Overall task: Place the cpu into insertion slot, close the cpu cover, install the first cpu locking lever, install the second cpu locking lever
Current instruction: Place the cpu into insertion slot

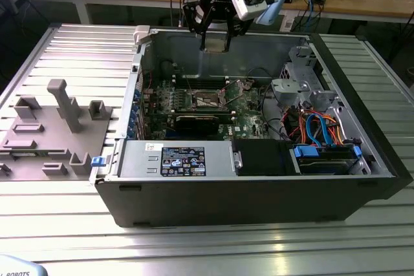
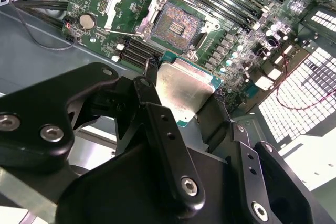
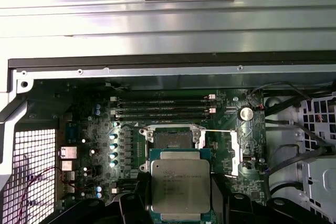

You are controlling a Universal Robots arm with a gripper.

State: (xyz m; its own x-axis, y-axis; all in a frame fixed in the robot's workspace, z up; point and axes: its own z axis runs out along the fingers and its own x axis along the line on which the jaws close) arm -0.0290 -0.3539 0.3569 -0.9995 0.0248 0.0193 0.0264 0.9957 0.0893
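Note:
My gripper (image 1: 215, 42) hangs above the far wall of the open computer case, shut on the cpu (image 1: 216, 43). In both wrist views the silvery square cpu (image 2: 184, 90) (image 3: 180, 184) sits clamped between my black fingers (image 2: 157, 124), held in the air above the green motherboard (image 1: 246, 114). The insertion slot (image 3: 170, 139) (image 2: 177, 24) (image 1: 208, 100) lies bare with its dark contact field showing. Beside it the cpu cover (image 2: 128, 6) (image 3: 233, 150) (image 1: 238, 88) is swung open. The cpu is apart from the slot, offset to one side of it.
Long memory slots (image 3: 163, 108) run beside the socket. A grey drive cage (image 1: 294, 85) and orange and blue cables (image 1: 317, 127) fill the case on the exterior view's right. A labelled power supply (image 1: 178, 159) lies at the front. A grey fixture tray (image 1: 52, 127) sits outside the case.

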